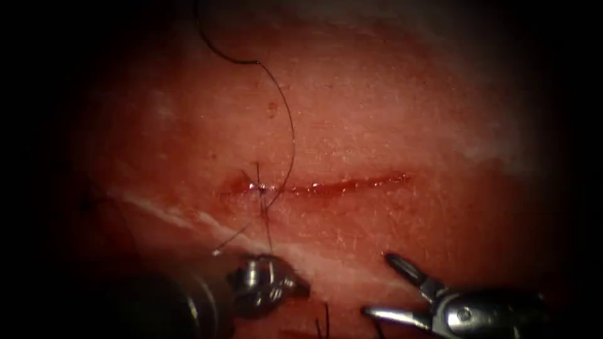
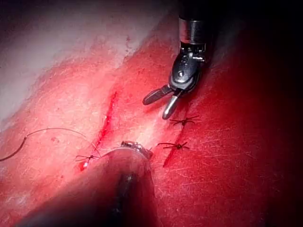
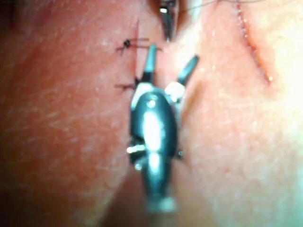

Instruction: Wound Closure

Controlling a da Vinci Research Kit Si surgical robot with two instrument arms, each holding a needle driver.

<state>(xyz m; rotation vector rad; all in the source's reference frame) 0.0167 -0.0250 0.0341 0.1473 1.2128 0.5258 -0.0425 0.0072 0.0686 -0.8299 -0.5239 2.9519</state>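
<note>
Below the cut [image 1: 326,186], right hand [image 1: 375,284] open, empty.

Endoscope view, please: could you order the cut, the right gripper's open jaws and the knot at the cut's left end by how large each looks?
1. The cut: the longest, a line across the tissue.
2. The right gripper: jaws open, holding nothing; it lies nearer the camera, so its size is flattered.
3. The knot: smallest, with thread leading away.

The pinkish-red pork tissue [image 1: 389,125] looks moist, finely grained, glistening along its wet red cut [image 1: 339,185]. The thin black thread [image 1: 286,107] is matt. Both polished silver metal claws [image 1: 402,292] [image 1: 270,282] gleam smooth.
</note>
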